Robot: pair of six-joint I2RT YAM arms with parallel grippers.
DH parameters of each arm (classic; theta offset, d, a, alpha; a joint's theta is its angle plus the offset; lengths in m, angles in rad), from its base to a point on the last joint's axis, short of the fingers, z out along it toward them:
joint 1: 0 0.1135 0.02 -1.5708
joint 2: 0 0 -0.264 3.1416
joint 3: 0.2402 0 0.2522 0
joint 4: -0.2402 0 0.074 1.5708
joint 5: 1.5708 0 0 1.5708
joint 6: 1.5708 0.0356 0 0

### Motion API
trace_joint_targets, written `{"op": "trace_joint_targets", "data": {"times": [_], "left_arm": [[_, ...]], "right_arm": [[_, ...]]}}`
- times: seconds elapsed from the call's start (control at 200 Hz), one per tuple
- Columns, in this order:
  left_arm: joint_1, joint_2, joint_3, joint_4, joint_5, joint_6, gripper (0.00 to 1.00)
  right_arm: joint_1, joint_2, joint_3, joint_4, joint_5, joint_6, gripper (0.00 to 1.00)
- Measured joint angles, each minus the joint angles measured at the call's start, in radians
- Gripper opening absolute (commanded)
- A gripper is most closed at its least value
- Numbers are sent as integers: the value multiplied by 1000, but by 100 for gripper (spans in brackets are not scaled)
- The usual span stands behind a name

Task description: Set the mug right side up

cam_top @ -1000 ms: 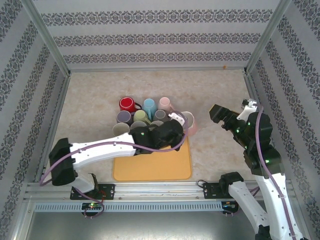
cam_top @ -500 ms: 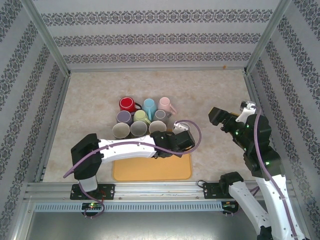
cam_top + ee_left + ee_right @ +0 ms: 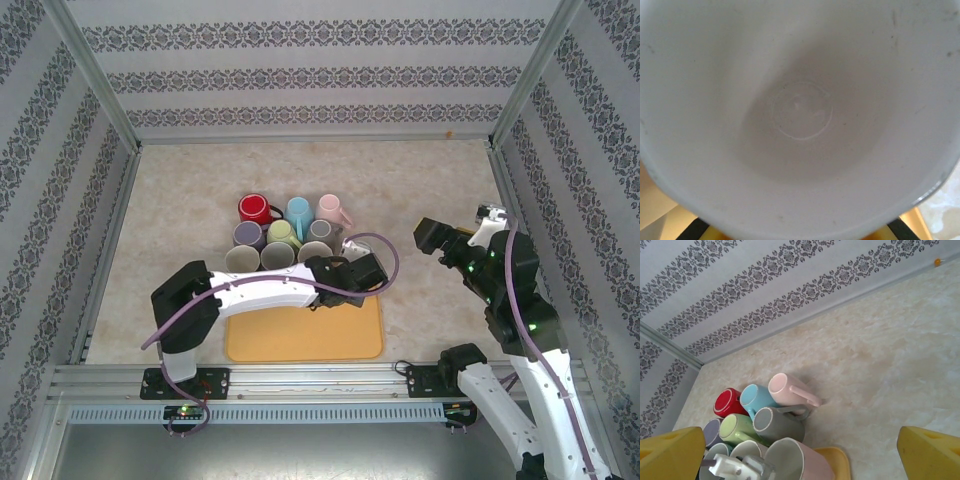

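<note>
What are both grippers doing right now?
Left gripper: jaws shut on the pink mug.
Right gripper: jaws open, holding nothing.

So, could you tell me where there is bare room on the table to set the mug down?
The mat's near half is bare. So is the table behind and left of the mug cluster, and the stretch between mat and right arm. The cluster itself is packed.

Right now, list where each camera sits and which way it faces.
Top external: above, behind the bases, looking down; left tool and right tool show.
Left wrist: on the left arm, looking into the held mug.
Right wrist: on the right arm, facing the mug cluster and back wall; yellow fingers show.
Shared: top and right wrist both see the cluster and orange mat.
</note>
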Motion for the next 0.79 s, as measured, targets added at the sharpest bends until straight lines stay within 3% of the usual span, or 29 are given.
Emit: {"op": "trace_joint_targets", "data": {"times": [0.295, 0.46, 0.794], "left_arm": [[7, 28, 0, 8, 7, -11, 11], [20, 46, 12, 22, -9, -13, 19], [33, 56, 18, 64, -11, -23, 48]], "right_arm": [[0, 8, -9, 8, -2, 0, 98], [6, 20, -16, 11, -10, -1, 98], [6, 26, -20, 17, -22, -4, 98]]}}
